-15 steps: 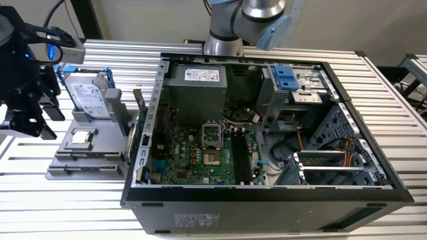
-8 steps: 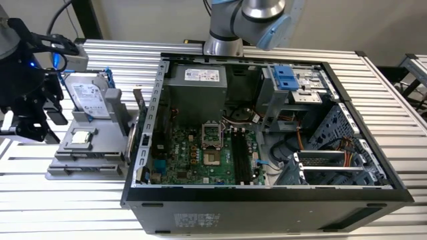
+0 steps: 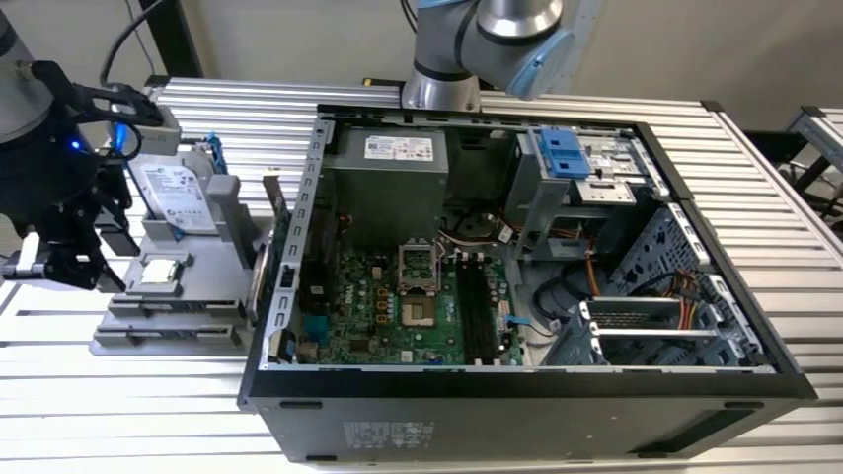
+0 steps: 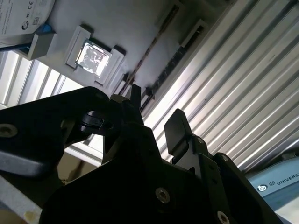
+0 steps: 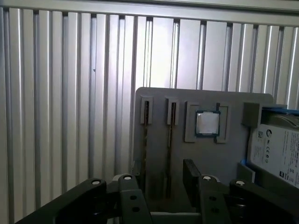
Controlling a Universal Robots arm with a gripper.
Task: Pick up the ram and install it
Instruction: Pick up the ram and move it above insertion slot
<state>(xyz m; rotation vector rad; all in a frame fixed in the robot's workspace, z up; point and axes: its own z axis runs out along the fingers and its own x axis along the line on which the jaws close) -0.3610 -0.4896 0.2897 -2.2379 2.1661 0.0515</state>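
The ram point(image 5: 170, 149) stands on edge as a thin dark strip in a slot of the grey holder point(image 5: 233, 100), and a second like strip point(image 5: 144, 149) fills the slot beside it. The second wrist view shows the same strips point(image 4: 150, 49) running across the holder. My gripper point(image 5: 159, 179) is open, its black fingers point(image 5: 192, 175) apart and empty, hovering short of the slots. From outside, the gripper point(image 3: 59, 265) hangs at the exterior view's left of the holder point(image 3: 197, 232). The motherboard's black slots point(image 3: 477, 308) lie inside the open computer case point(image 3: 527, 385).
On the holder, a small square silver processor chip point(image 5: 207, 123) sits beside the slots, and a silver hard drive point(image 3: 172, 193) in a blue frame lies past it. The ribbed aluminium table point(image 3: 118, 395) stretches around. Case walls and a drive cage point(image 3: 579, 163) rise around the motherboard.
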